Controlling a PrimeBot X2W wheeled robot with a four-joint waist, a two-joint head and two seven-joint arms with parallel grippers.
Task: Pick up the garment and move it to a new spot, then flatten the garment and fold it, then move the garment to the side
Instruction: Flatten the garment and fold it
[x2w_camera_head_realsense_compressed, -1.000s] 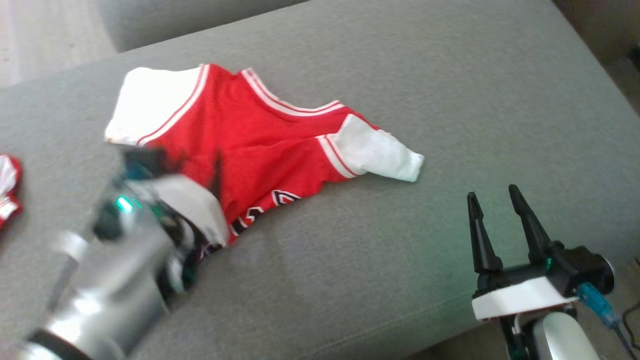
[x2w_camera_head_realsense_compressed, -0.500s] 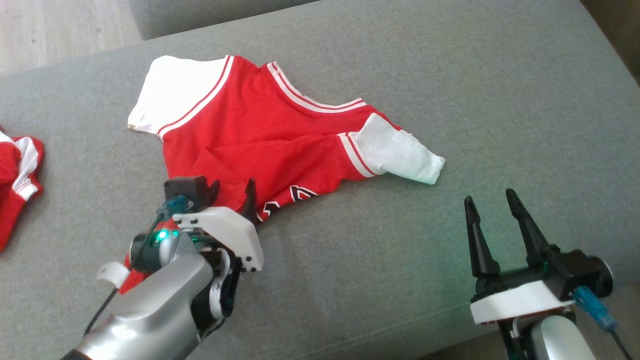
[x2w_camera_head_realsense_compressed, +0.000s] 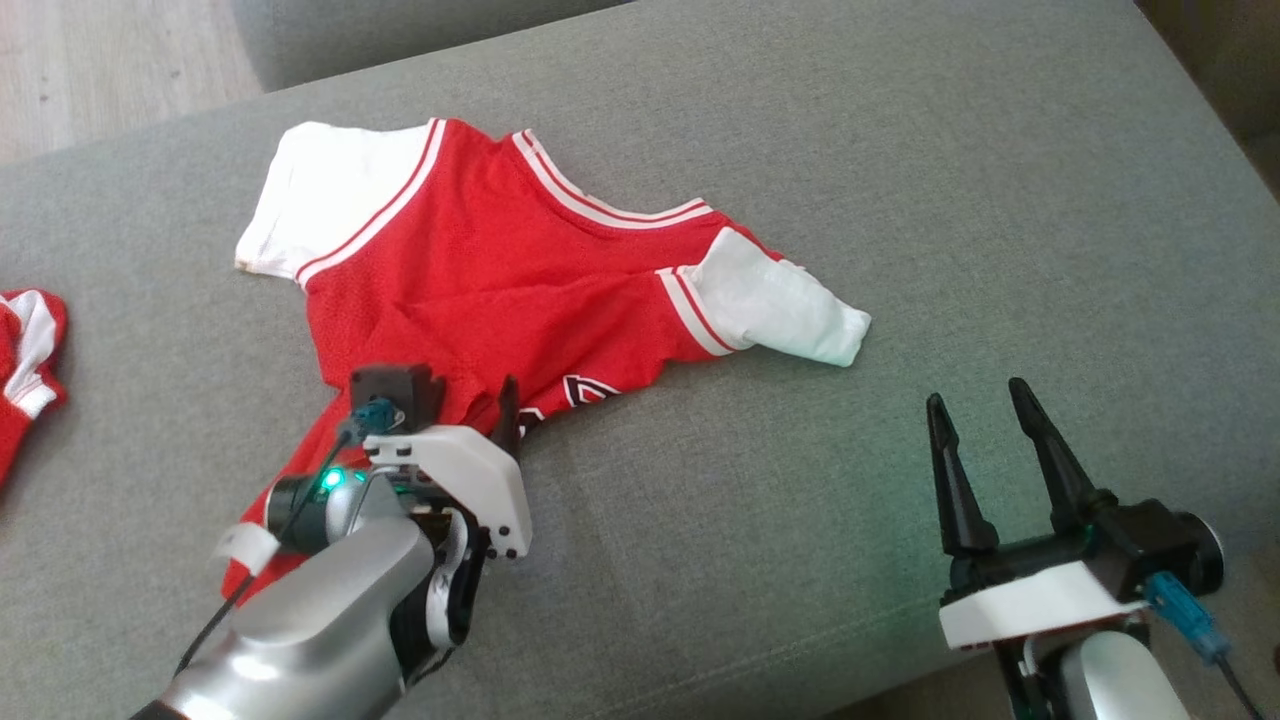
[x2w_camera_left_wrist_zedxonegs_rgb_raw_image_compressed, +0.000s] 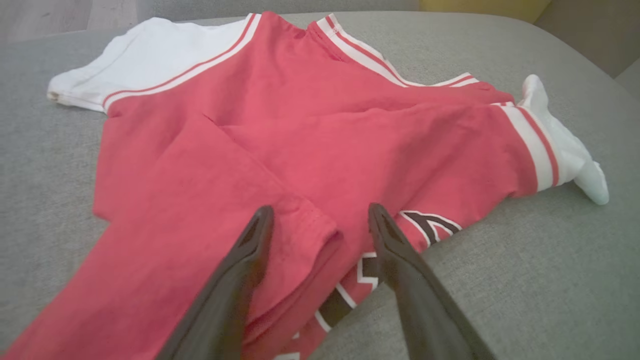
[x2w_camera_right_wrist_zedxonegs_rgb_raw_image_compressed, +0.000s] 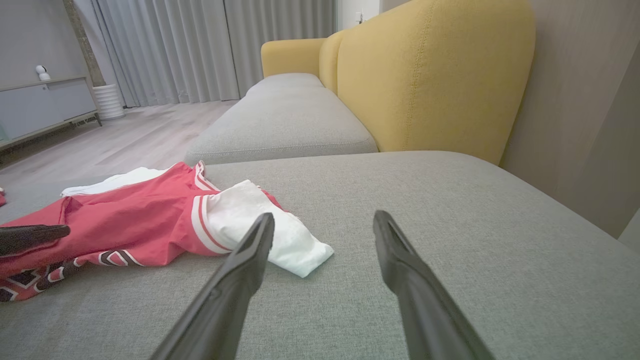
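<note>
Garment (x2w_camera_head_realsense_compressed: 520, 270): a red mesh-knit jersey with smooth white sleeves and red-and-white striped trim; it lies crumpled and half spread in the middle of the cushion, collar away from the robot, black-and-white lettering along its near hem; it also shows in the left wrist view (x2w_camera_left_wrist_zedxonegs_rgb_raw_image_compressed: 280, 140) and the right wrist view (x2w_camera_right_wrist_zedxonegs_rgb_raw_image_compressed: 125, 220).
Cushion (x2w_camera_head_realsense_compressed: 900, 200): grey woven cloth, broad, flat and matte, with a rounded edge.
Left gripper (x2w_camera_head_realsense_compressed: 472, 395): two long dark tapering fingers on a white plastic block and a silver forearm; the jaws stand apart over the near hem; in the left wrist view (x2w_camera_left_wrist_zedxonegs_rgb_raw_image_compressed: 320, 212) a rounded fold of red cloth lies between them, not pinched; whether the tips press on the cloth cannot be told.
Right gripper (x2w_camera_head_realsense_compressed: 978, 395): the same build; jaws wide apart, holding nothing, above bare cushion well to the right of the jersey; seen along its fingers (x2w_camera_right_wrist_zedxonegs_rgb_raw_image_compressed: 324, 217).
Second garment (x2w_camera_head_realsense_compressed: 25, 370): red and white cloth, bunched at the cushion's left edge.
Backrest (x2w_camera_right_wrist_zedxonegs_rgb_raw_image_compressed: 425, 75): mustard-yellow fabric, plump and rounded.
Change: a second ago the left arm was a moving blur at the hem, and now it is sharp; the whole picture has shifted, so the camera moved; the jersey's folds and the right gripper's pose look the same.
</note>
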